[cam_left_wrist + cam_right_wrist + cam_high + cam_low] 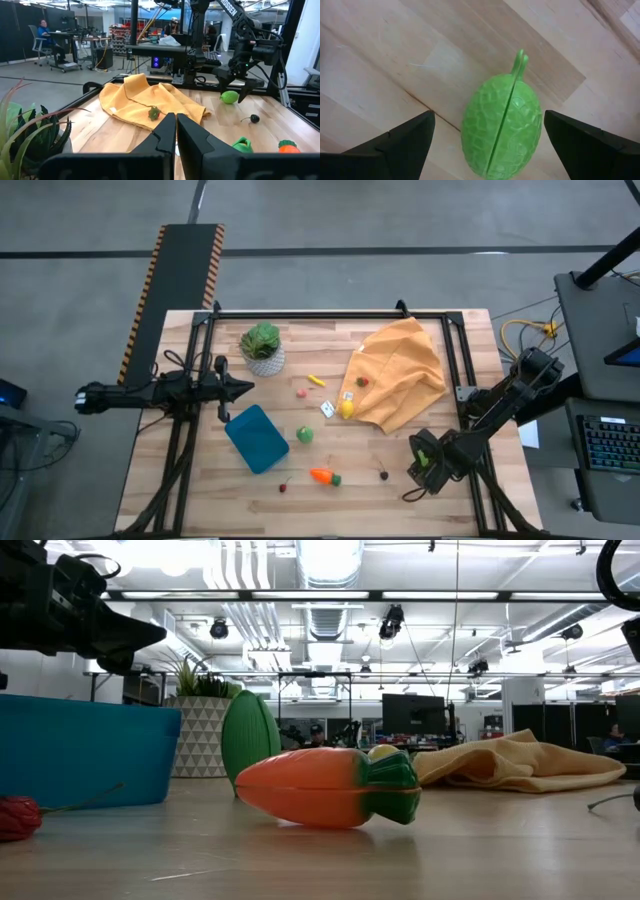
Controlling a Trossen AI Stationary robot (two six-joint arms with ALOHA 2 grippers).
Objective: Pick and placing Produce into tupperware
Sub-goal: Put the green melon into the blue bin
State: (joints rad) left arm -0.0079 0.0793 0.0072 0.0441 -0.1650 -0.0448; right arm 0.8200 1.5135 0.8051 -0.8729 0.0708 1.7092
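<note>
Right gripper jaws wide, straddling green bumpy fruit on table near front right, not gripping, left gripper jaws closed, hovering beside tupperware, carrot near it

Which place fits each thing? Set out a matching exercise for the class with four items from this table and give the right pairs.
Things:
1. orange toy carrot with green top
2. small red toy fruit
3. bumpy light-green toy fruit
4. leafy green plant in a white pot

Places:
A. between the open right tool's fingers
B. on the orange cloth
C. table's far side, behind the teal-blue rectangular plastic container
D. near edge, right of the container

Pairs: 1-D, 2-B, 3-A, 4-C
</note>
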